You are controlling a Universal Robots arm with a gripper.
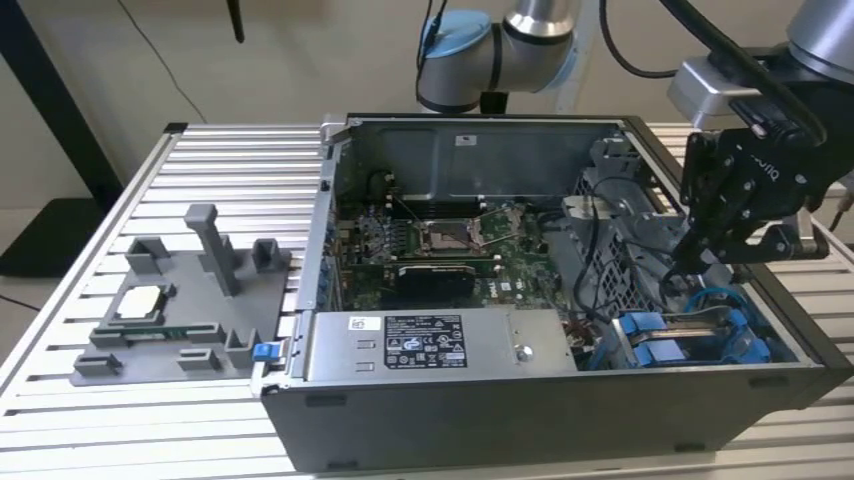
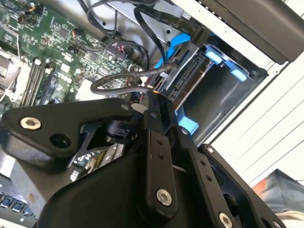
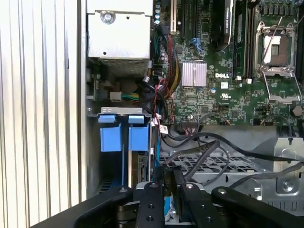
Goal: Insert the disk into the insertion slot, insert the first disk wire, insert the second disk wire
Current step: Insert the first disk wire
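The disk [image 1: 690,335] lies in its blue carrier inside the insertion slot [image 1: 638,350], at the front corner of the open computer case on the exterior view's right. In the second wrist view the disk [image 2: 186,80] shows edge-on in the grey cage, between blue tabs [image 2: 219,59]. My black gripper [image 1: 687,262] hangs just above that bay. Its fingertips [image 2: 153,102] are pinched on the connector end of a grey sleeved disk wire [image 2: 118,81], close to the disk's rear edge. A thin blue wire [image 2: 176,42] runs to the disk nearby. In the first wrist view my gripper [image 3: 168,175] is beside the blue tabs [image 3: 124,137].
The grey labelled power-supply box [image 1: 441,342] fills the case's front. Behind it lies the green motherboard [image 1: 441,240], and loose black cables [image 3: 223,154] cross the metal cage. On the exterior view's left, a grey fixture [image 1: 187,300] holding small parts stands on the slatted table [image 1: 80,400].
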